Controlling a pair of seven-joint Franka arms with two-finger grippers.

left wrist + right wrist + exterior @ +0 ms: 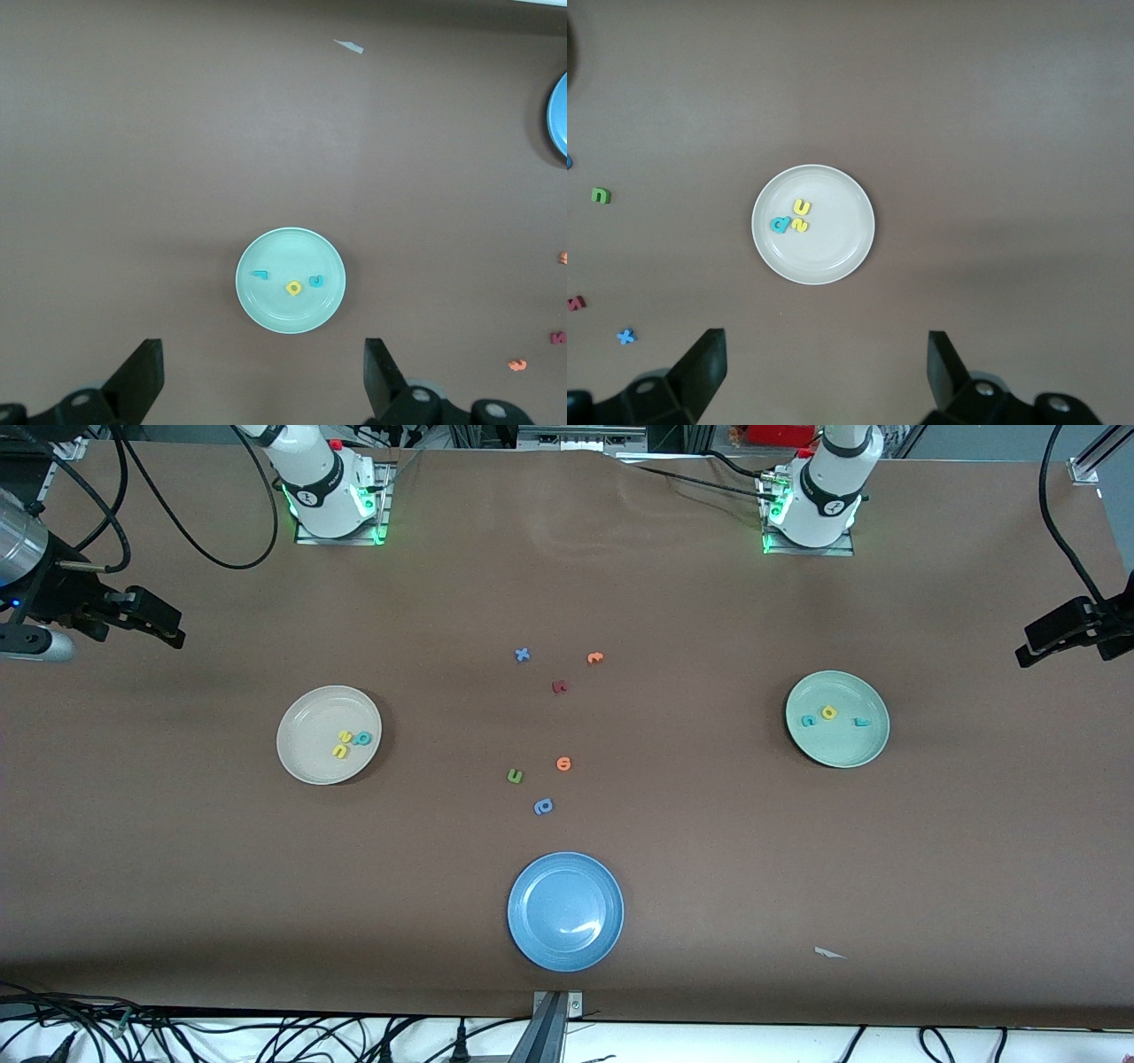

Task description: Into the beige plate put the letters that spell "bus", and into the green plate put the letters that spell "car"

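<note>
The beige plate [310,722] lies toward the right arm's end and holds a teal "b" [363,738], a yellow "u" [339,751] and a yellow "s" [344,736]. The green plate [837,746], toward the left arm's end, holds a teal "c" [808,721], a yellow "a" [828,712] and a teal "r" [861,722]. My left gripper [263,381] hangs open and empty high above the table beside the green plate [292,312]. My right gripper [824,367] is likewise open and empty, high beside the beige plate [833,250].
A blue plate [540,921] sits near the front camera, mid-table. Loose letters lie in the middle: blue "x" [522,654], two orange ones [594,658] [563,763], a maroon one [559,686], a green "u" shape [515,777], a blue rounded one [543,806]. A white scrap [828,953] lies near the front edge.
</note>
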